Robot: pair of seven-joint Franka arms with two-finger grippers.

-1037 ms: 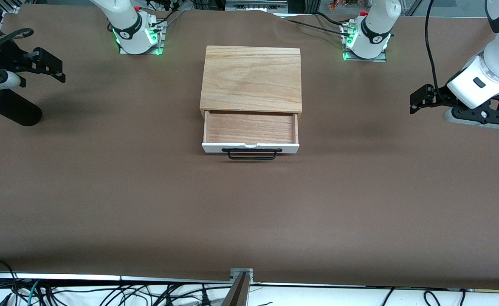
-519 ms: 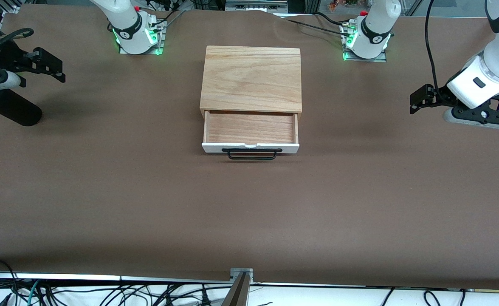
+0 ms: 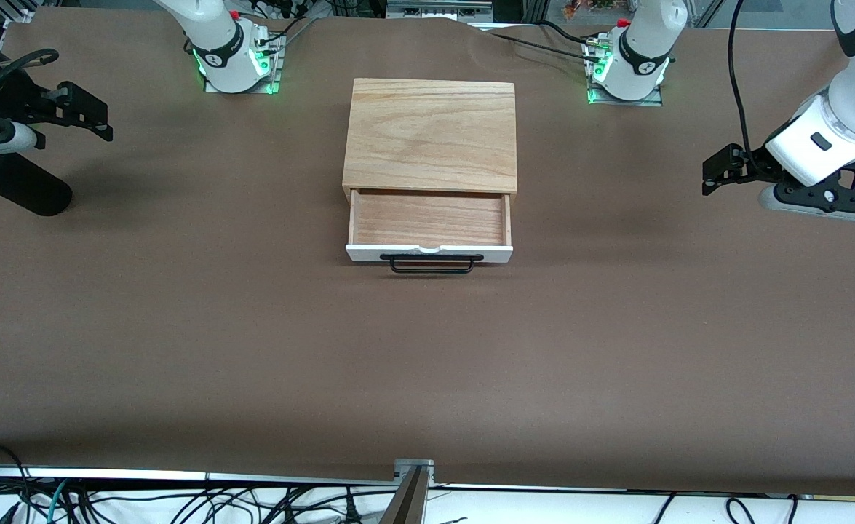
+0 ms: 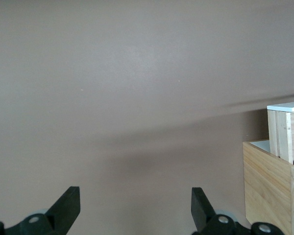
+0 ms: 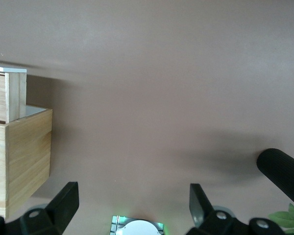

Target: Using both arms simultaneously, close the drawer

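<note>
Drawer is pulled out of the wooden box, which sits mid-table between the two arm bases and nearer the base side than the front camera. Drawer tray sticks out toward the front camera; its light-wood floor is bare, nothing in it. White front panel faces the camera, with the black bar handle on it. Box top carries nothing. In the left wrist view the box corner and the end of the extended drawer show from the side; same in the right wrist view, box with the drawer's end projecting past it. Left gripper hangs over the brown table cover at the left arm's end, well apart from the drawer; fingers spread wide, nothing between them. Right gripper hangs over the table at the right arm's end, also well apart from the drawer; fingers spread wide, holding nothing. A black cylinder stands on the table under the right gripper's wrist, seen too in the right wrist view. Neither gripper touches drawer or box.
</note>
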